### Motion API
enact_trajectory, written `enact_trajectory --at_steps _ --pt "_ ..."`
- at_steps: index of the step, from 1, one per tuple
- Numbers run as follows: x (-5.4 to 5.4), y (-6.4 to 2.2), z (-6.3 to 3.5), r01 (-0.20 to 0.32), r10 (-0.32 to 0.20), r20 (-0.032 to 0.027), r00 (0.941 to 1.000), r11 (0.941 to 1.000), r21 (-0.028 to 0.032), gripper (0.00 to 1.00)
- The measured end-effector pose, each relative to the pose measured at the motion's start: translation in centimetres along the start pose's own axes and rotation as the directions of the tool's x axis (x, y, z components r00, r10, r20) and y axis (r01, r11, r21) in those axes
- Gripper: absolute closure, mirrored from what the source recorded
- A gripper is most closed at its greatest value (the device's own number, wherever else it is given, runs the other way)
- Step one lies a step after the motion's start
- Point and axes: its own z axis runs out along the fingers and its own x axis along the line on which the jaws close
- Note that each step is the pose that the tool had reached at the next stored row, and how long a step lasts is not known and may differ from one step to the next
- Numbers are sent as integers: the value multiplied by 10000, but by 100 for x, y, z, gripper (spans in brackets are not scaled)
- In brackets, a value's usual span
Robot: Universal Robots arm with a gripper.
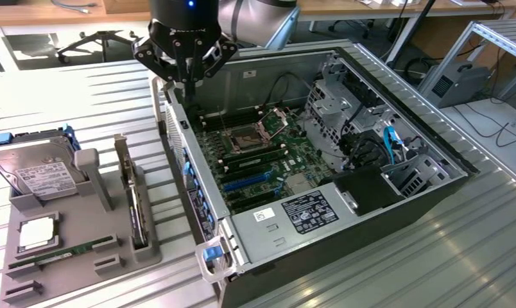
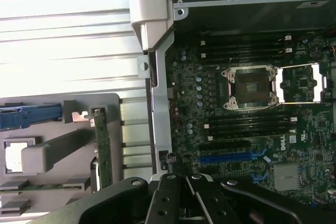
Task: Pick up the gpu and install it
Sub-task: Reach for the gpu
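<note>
Item: work surface, a ribbed metal table (image 1: 86, 90) of long parallel slats, brightly lit on the exterior view's left. On it, toward the exterior view's right, lies an open computer case (image 1: 258, 77) on its side. Inside are the motherboard (image 1: 267, 160), its CPU socket (image 1: 243, 140) with the retaining frame flipped up, and blue and black expansion slots below that. Beside the case, on the exterior view's left, sits a grey parts tray (image 1: 70, 269). It holds a hard drive (image 1: 37, 173) with a white label, a square processor chip (image 1: 37, 232), and a narrow green memory stick (image 1: 57, 255) standing on edge. The gpu (image 1: 137, 205) also rests in the tray, standing on edge in its slot holder on the side nearest the case, with its silver bracket end pointing away. In the wrist view the gpu (image 2: 102, 150) appears edge-on, just beside the case wall. The gripper (image 1: 188, 85) is clenched shut, its fingertips together, and hangs over the case wall that faces the tray, well apart from the gpu. Room: an office chair base (image 1: 95, 40) and a wooden desk edge (image 1: 369, 9) behind the table. An aluminium-profile frame (image 1: 498, 32), a grey box (image 1: 457, 83) and loose cables stand at the exterior view's right.
</note>
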Motion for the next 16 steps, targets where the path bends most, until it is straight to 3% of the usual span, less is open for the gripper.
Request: enact_trajectory --at_steps 16 --pt "68 -5 -2 0 0 0 10000 10000 0 89"
